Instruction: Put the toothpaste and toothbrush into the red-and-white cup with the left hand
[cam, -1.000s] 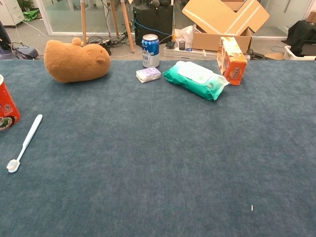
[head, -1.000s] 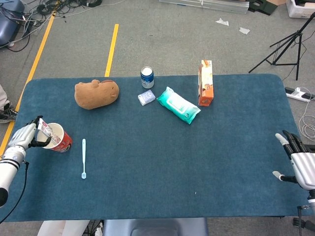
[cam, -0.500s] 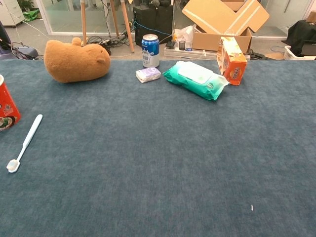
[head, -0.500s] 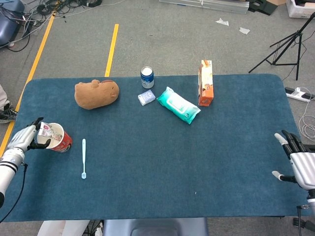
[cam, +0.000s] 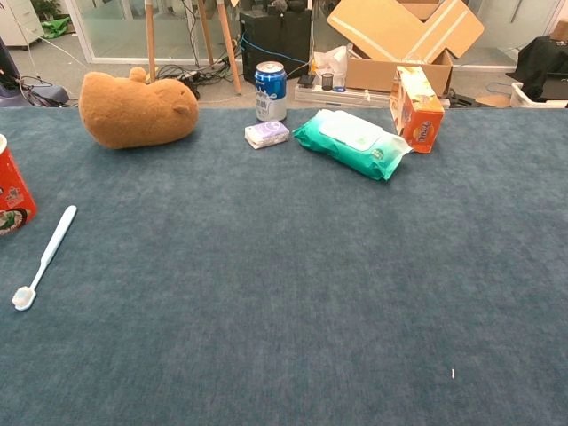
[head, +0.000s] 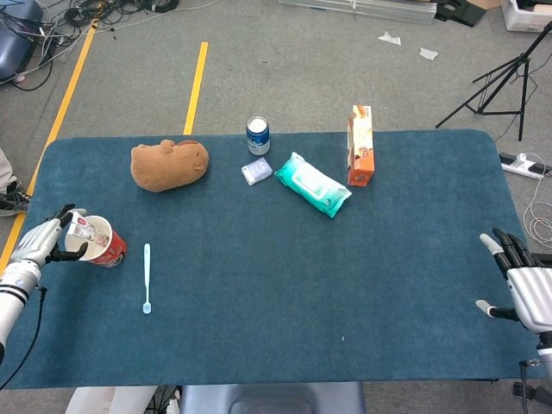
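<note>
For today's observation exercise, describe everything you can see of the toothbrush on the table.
The toothbrush is slim and pale blue-white, looks like plastic, and lies flat on the blue cloth-covered table, apart from everything else. Its handle end points toward the far side, and its small head toward the near edge. It lies just right of the red-and-white cup, near the table's left end. No hand touches it.

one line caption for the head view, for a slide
Left hand at the red-and-white cup; toothbrush lies on the mat.
</note>
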`<state>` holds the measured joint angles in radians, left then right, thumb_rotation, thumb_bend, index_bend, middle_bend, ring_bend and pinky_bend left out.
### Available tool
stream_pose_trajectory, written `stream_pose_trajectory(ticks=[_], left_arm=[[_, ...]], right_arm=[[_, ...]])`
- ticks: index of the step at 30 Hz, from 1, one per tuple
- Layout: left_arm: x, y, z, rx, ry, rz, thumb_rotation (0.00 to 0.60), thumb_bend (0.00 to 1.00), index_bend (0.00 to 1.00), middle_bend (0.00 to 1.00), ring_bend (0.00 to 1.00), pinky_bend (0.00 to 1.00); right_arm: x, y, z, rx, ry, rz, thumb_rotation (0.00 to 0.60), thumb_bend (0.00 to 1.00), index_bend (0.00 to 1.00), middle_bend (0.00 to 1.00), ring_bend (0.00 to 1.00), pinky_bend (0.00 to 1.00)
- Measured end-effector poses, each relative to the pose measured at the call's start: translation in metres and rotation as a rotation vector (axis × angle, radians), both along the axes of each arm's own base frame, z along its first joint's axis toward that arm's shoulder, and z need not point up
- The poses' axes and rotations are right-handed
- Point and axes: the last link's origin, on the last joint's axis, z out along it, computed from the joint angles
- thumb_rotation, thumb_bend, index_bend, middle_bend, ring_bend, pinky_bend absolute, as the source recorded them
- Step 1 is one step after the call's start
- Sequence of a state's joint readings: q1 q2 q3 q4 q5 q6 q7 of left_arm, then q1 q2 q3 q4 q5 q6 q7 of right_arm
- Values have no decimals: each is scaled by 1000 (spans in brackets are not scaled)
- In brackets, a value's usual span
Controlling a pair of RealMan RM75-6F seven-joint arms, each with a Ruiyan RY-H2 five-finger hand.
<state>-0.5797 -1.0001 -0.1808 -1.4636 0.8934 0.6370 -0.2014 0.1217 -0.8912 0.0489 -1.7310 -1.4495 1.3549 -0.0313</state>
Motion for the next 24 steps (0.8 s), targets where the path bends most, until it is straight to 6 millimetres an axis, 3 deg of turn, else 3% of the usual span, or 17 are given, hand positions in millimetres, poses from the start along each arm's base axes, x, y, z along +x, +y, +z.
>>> stream_pose_trajectory(ticks=[24], left_arm=[[7, -10, 15, 58, -15, -36, 600, 417, 0, 4, 0, 0]], right_arm=[[2, 1, 2, -7, 1, 8, 600, 0, 0, 0, 0, 316]])
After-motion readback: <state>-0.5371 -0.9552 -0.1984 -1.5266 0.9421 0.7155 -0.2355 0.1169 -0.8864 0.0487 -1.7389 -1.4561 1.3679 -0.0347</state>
